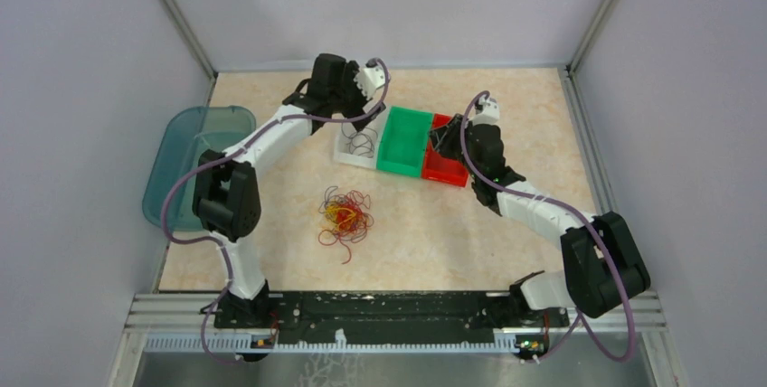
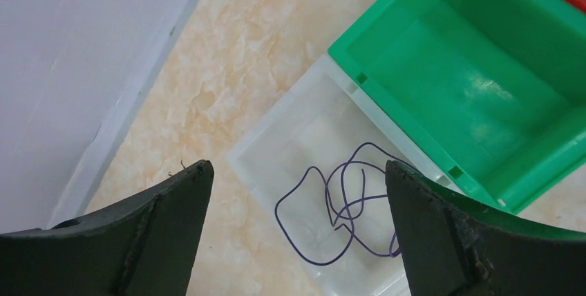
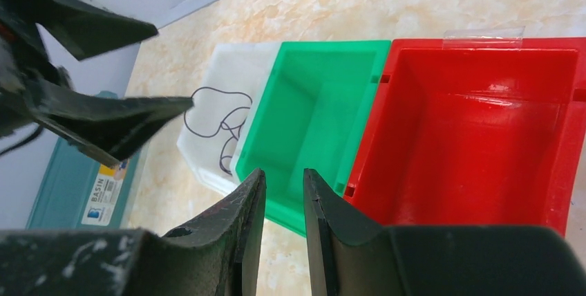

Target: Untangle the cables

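- Spotted the tangled cables lying loose around the middle of the surface, a bit toward the near edge, well apart from both arms.
- Also seeing one purple cable already in the clear bin, beside the green bin and red bin toward the far edge.
- Hovering over that clear bin with the left fingers spread wide, nothing held.
- Same deal over the bins with the right fingers: narrow gap, nothing in it.
- Guessing thin, light, floppy, snag-prone; would pinch one outer loop or free end, not the knotted core, and pull gently.
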